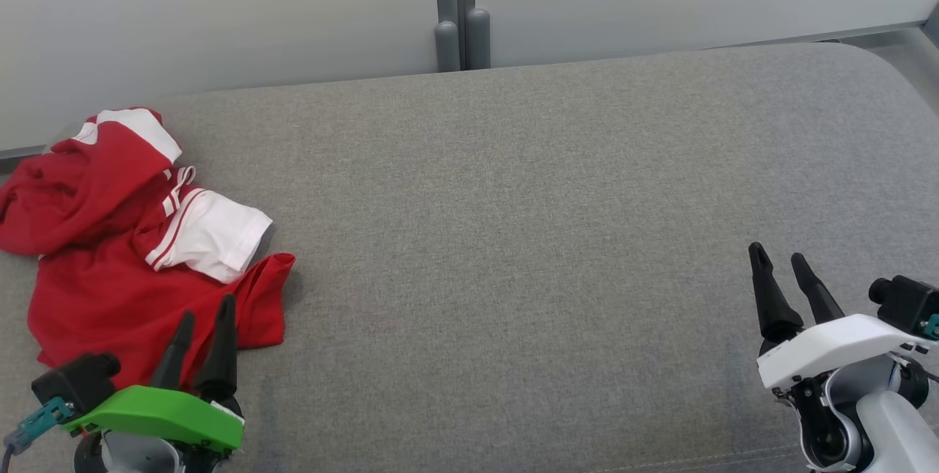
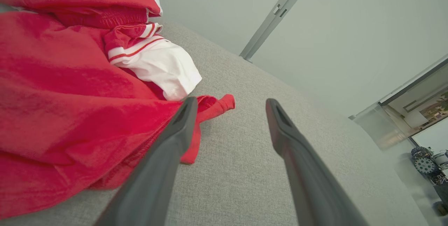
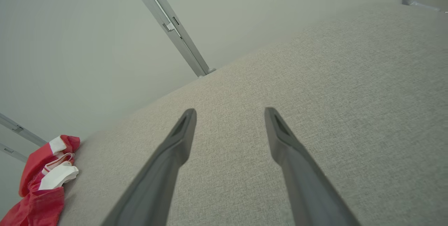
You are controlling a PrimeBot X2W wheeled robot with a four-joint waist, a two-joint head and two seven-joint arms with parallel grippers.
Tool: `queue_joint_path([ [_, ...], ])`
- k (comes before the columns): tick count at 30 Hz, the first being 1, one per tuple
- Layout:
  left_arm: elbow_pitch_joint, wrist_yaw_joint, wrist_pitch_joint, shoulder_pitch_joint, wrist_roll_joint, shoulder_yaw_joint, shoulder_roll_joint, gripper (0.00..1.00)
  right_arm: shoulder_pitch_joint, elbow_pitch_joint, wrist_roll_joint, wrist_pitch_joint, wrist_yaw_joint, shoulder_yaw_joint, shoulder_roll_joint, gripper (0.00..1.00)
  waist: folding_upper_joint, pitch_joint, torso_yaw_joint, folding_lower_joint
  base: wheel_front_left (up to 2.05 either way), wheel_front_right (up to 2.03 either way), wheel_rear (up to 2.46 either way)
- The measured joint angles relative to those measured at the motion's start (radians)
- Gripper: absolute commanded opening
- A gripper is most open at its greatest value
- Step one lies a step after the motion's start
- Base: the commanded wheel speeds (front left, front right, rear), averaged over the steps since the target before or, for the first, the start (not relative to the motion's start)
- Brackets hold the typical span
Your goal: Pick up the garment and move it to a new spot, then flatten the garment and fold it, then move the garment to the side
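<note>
The garment (image 1: 125,238) is a red shirt with white striped sleeves, lying crumpled at the far left of the grey cushioned surface (image 1: 513,238). My left gripper (image 1: 207,309) hovers at the garment's near right edge, open and empty. In the left wrist view its dark fingers (image 2: 175,138) straddle bare grey fabric beside the garment's (image 2: 77,89) red hem. My right gripper (image 1: 777,257) stands open at the lower right, far from the garment (image 3: 45,180), with nothing between its fingers (image 3: 175,152).
A pale wall runs along the back edge, with a grey vertical post (image 1: 461,18) at its middle. The cushioned surface curves off at the far right corner (image 1: 895,70). A wide stretch of grey fabric separates the two grippers.
</note>
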Motion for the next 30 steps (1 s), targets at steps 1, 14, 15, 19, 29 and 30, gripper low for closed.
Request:
queue_joint_path([
  [1, -0.002, 0.000, -0.007, 0.000, 0.017, 0.000, 0.002, 1.00, 0.000, -0.001, -0.014, -0.004, 0.000, 0.002, -0.002, 1.00, 0.0000, 0.001, -0.001, 0.0000, 0.00, 0.00, 0.00],
  [14, -0.016, 0.001, -0.050, 0.002, 0.184, 0.002, 0.026, 1.00, 0.000, -0.024, -0.160, -0.051, -0.026, 0.017, -0.017, 1.00, 0.0000, -0.002, -0.011, 0.0000, 0.00, 0.00, 0.00],
  [15, -0.017, 0.001, -0.051, 0.002, 0.196, 0.002, 0.027, 1.00, 0.000, -0.025, -0.171, -0.053, -0.026, 0.018, -0.019, 1.00, 0.0000, -0.002, -0.011, 0.0000, 0.00, 0.00, 0.00],
  [19, -0.019, 0.001, -0.071, 0.005, 0.245, 0.001, 0.034, 1.00, 0.000, -0.032, -0.218, -0.067, -0.026, 0.023, -0.028, 1.00, 0.0000, -0.003, -0.014, 0.0000, 0.00, 0.00, 0.00],
  [29, -0.031, 0.000, -0.109, 0.034, 0.377, 0.021, 0.052, 1.00, 0.003, -0.042, -0.348, -0.105, -0.024, 0.028, -0.045, 1.00, 0.0000, -0.002, -0.020, 0.0000, 0.00, 0.00, 0.00],
  [30, -0.034, 0.000, -0.112, 0.035, 0.390, 0.022, 0.052, 1.00, 0.005, -0.043, -0.358, -0.109, -0.024, 0.029, -0.045, 1.00, 0.0000, -0.002, -0.021, 0.0000, 0.00, 0.00, 0.00],
])
